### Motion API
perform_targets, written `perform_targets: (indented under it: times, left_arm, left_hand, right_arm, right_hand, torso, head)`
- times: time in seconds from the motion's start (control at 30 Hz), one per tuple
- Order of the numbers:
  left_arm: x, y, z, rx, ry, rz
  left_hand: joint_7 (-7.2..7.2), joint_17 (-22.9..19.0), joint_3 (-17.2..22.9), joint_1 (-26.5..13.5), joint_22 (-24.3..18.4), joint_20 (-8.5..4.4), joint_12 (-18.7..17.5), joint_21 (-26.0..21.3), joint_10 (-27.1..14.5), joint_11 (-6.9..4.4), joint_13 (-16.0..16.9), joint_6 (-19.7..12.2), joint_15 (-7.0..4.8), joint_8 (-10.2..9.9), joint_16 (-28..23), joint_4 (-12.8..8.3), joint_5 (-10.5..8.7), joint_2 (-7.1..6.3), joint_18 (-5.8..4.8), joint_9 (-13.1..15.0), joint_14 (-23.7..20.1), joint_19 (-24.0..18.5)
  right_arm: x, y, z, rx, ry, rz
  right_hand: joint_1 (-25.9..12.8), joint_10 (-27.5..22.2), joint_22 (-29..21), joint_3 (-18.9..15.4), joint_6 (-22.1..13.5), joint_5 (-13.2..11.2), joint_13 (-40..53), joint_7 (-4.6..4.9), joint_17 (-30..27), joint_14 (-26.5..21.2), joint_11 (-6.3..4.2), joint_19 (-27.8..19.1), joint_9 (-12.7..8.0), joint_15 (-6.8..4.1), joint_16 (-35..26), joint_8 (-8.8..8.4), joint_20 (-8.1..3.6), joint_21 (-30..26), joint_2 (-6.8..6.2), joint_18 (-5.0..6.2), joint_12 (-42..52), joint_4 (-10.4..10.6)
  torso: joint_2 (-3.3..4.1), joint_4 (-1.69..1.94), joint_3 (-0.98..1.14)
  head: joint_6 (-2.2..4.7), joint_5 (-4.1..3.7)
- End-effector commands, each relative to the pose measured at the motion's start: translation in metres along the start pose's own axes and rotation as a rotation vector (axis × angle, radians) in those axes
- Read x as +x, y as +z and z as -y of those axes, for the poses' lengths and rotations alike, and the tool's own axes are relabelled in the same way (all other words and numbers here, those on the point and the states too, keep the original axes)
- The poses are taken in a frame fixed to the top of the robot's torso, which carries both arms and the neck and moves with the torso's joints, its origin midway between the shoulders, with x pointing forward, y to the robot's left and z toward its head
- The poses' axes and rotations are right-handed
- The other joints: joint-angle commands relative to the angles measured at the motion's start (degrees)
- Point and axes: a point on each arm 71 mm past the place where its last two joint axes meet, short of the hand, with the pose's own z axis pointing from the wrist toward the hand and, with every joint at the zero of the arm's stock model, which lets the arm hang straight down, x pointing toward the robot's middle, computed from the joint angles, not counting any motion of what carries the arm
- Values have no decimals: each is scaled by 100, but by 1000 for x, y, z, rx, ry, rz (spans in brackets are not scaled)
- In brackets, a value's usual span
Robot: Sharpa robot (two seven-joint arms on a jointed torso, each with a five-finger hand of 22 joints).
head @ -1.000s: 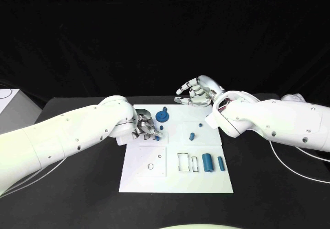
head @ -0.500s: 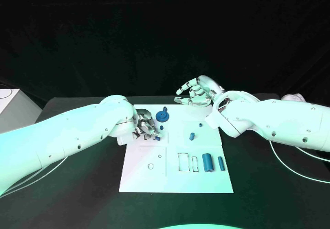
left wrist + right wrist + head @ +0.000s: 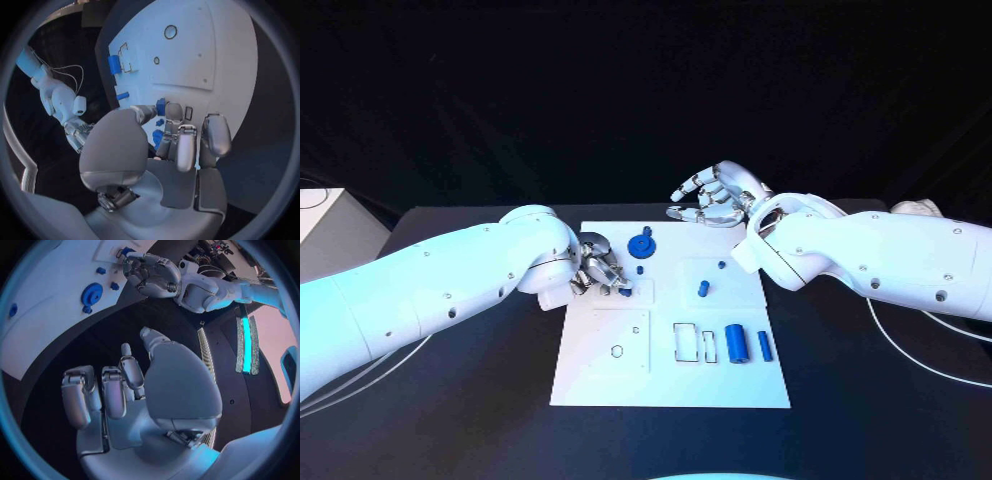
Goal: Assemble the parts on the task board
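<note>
The left hand (image 3: 596, 268) sits low over the left side of the white task board (image 3: 672, 385), which lies in the middle of the black bench (image 3: 473, 420). Its fingers (image 3: 186, 145) are curled in close around a small blue part (image 3: 626, 291); in the left wrist view the blue part (image 3: 160, 106) shows right at the fingertips, and it looks pinched there, but I cannot tell for sure. The part lies just toward the near edge of the bench from the fingers. A round blue gear (image 3: 640, 244) stands on the board just beyond the hand. The right hand (image 3: 711, 196) hangs in the air past the far edge of the board, fingers loosely bent and holding nothing. So the left hand is much nearer, and I think it does the next move.
</note>
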Motion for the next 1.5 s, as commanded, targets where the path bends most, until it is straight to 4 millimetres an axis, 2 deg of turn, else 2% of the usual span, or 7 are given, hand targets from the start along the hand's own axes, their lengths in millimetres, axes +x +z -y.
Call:
perform_targets:
  times: [0.03,0.1,0.17,0.23,0.6,1.07,1.5]
  left_arm:
    - [-1,-3,0,19,-46,27]
    - [-2,-5,-2,23,-55,43]
    - [-3,-6,-3,26,-59,59]
    - [-3,-7,-3,28,-59,71]
    - [-4,-9,2,38,13,159]
    - [5,-8,6,50,108,235]
    - [13,-5,3,42,140,257]
  left_hand:
    - [-37,1200,1188,-129,55,-23,67,46,118,-33,54,54,-51,37,47,-1152,97,-57,-122,408,438,49]
    - [-50,1236,1269,-225,98,-34,101,68,178,-46,93,92,-63,47,64,-1229,242,-105,-130,443,458,83]
    - [-69,1305,1321,-317,171,-50,152,103,261,-64,155,148,-80,59,97,-1305,511,-162,-145,475,495,142]
    - [-86,1364,1348,-390,239,-67,200,135,341,-84,218,197,-98,61,126,-1370,681,-199,-159,499,526,196]
    - [-136,1510,1384,-523,360,-114,305,191,535,-135,366,331,-147,48,196,-1505,1040,-298,-183,538,597,296]
    - [-160,1510,1403,-548,451,-138,342,230,625,-161,426,400,-172,35,196,-1558,1168,-357,-203,545,597,370]
    - [-173,1510,1422,-562,495,-152,358,250,674,-174,451,443,-186,26,196,-1572,1227,-377,-212,544,597,407]
  right_arm:
    - [1,0,0,-9,-9,-15]
    - [1,0,0,-8,-9,-15]
    - [1,0,1,-7,-9,-15]
    - [1,0,1,-7,-9,-15]
    - [2,0,2,-6,-9,-16]
    - [2,0,2,-5,-10,-18]
    - [2,-1,2,-6,-12,-20]
  right_hand:
    - [-46,-35,1508,-4,-39,31,0,12,1261,533,-8,590,7,-10,-31,24,-21,12,26,-39,-14,24]
    - [-53,-37,1508,-8,-40,32,-2,13,1263,533,-8,590,9,-10,-30,26,-21,12,27,-39,-17,29]
    - [-56,-38,1508,-9,-41,32,-3,13,1263,534,-8,590,9,-10,-30,26,-21,12,28,-39,-18,31]
    - [-56,-38,1508,-9,-41,32,-3,13,1263,534,-8,590,9,-10,-30,26,-21,12,28,-39,-18,31]
    - [-63,-36,1508,-13,-42,33,-1,13,1262,533,-7,590,11,-10,-30,28,-21,12,28,-39,-16,36]
    - [-63,-36,1508,-13,-42,33,-1,13,1262,533,-7,590,11,-10,-30,28,-21,12,28,-39,-16,36]
    - [-63,-36,1508,-13,-42,33,-1,13,1262,533,-7,590,11,-10,-30,28,-21,12,28,-39,-16,36]
  torso:
    - [-3,2,5]
    - [-3,0,6]
    - [-7,3,9]
    - [-7,3,13]
    - [8,-4,8]
    - [10,-2,-1]
    - [15,-4,2]
  head:
    - [-7,1]
    - [-1,11]
    - [-1,14]
    - [1,17]
    - [-5,24]
    - [-31,28]
    - [-52,27]
